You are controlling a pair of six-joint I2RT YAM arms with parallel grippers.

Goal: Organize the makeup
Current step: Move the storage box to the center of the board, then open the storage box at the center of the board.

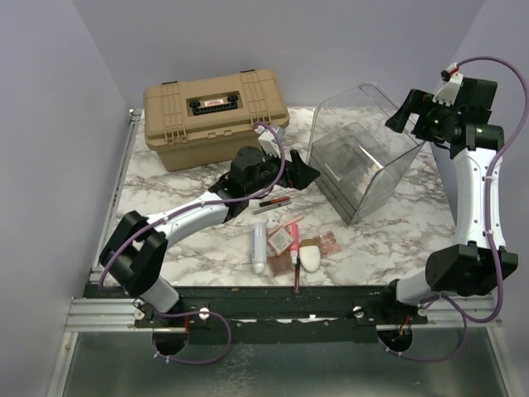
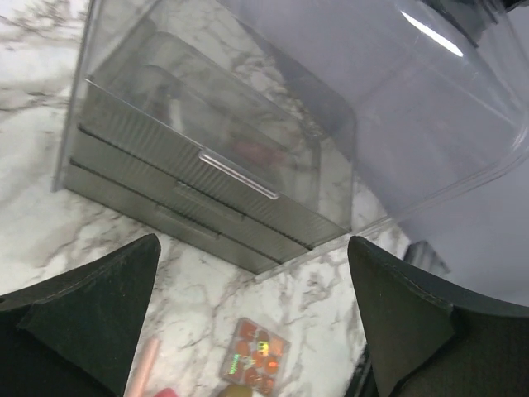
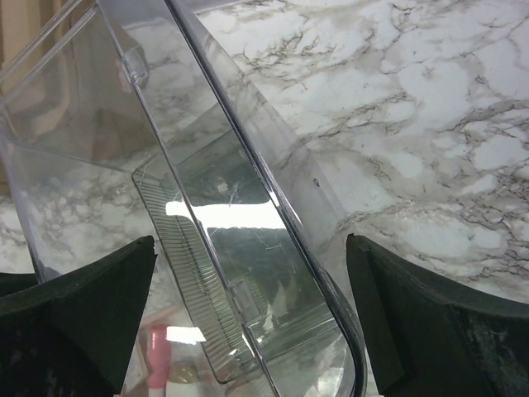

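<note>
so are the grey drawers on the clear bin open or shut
Shut: the grey drawers sit flush, fronts lined up, in the clear bin.

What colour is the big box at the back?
The hard case is tan; the top view shows it best.

Bright, even light — slight glare

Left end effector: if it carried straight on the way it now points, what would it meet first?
Most likely the clear plastic bin, at its ribbed grey drawers. The open left end effector faces them, and nothing shows standing in between. How far off they are is hard to judge.
</note>
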